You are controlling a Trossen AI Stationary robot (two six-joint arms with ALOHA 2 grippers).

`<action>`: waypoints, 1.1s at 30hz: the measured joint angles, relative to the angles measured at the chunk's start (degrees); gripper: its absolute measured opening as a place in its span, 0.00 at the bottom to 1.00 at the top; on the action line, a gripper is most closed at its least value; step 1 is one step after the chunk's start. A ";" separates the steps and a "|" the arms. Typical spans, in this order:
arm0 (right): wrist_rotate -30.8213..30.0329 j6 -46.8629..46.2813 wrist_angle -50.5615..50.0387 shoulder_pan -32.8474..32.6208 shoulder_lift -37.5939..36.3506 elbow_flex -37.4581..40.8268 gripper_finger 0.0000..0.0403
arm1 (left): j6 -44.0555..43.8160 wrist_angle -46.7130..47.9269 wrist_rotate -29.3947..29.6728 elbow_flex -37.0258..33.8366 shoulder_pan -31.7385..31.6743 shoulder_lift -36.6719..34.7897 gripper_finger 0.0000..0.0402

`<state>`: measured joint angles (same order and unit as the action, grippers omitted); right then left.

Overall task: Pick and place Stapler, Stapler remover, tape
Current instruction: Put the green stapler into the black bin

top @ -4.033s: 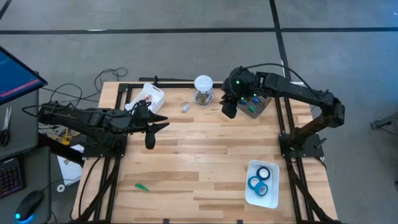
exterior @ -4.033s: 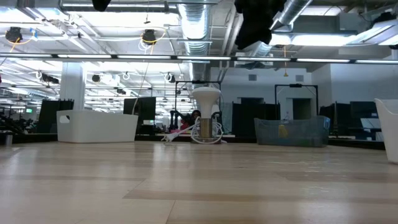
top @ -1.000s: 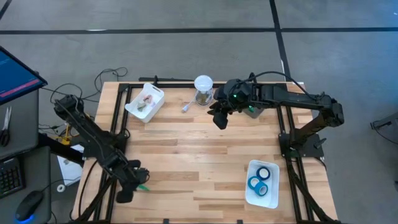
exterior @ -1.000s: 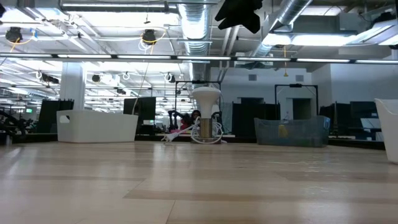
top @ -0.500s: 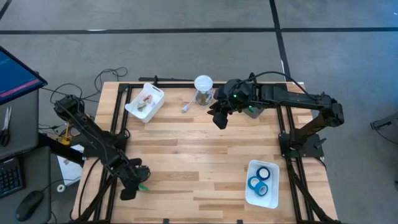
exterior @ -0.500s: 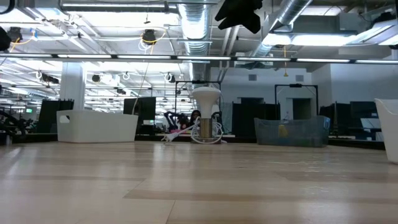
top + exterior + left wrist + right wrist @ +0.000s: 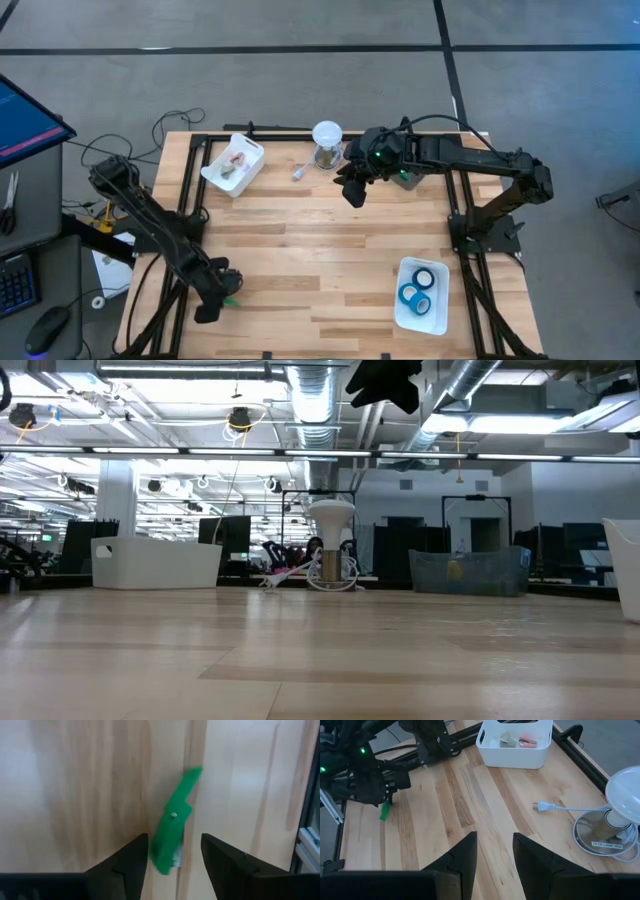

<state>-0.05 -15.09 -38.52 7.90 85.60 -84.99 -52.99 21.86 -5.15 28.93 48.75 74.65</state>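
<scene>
Three tape rolls [image 7: 417,291] are already binned near the table's front right corner; the green remover [image 7: 172,822] is straddled, ungrasped, by the spread-fingered left gripper [image 7: 173,857].

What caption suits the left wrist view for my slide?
Left gripper open, straddling the green stapler remover lying on the wooden table.

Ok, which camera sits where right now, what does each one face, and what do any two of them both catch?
High: overhead, straight down on the table, both arms.
Low: table height, facing the room; right gripper overhead.
Left wrist: above the green piece, which lies between the open left gripper fingers.
Right wrist: behind the right gripper's parted fingers, across the table to the left arm.
Shared: white lamp in high, low and right wrist; green piece in high, both wrists.
</scene>
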 joint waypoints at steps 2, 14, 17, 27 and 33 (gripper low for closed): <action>0.00 0.00 0.00 0.00 0.00 0.00 0.29 | 0.04 -1.83 -1.32 0.00 -0.01 2.20 0.44; 0.00 0.00 0.00 0.00 0.00 0.00 0.29 | -0.07 -4.03 -1.20 0.04 -0.02 4.59 0.36; 0.00 0.00 0.00 0.00 0.00 0.00 0.29 | -0.36 -3.93 -0.82 -0.02 -0.02 4.63 0.27; 0.00 0.00 -0.02 0.00 0.00 0.00 0.29 | -1.66 -5.15 -1.09 -0.03 0.00 4.86 0.09; 0.00 0.30 -0.41 0.11 -0.01 0.00 0.29 | -2.50 -5.34 -1.07 -0.07 0.00 4.83 0.08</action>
<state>-0.05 -14.79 -38.93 8.01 85.60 -84.99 -55.49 16.52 -6.22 28.86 48.75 79.48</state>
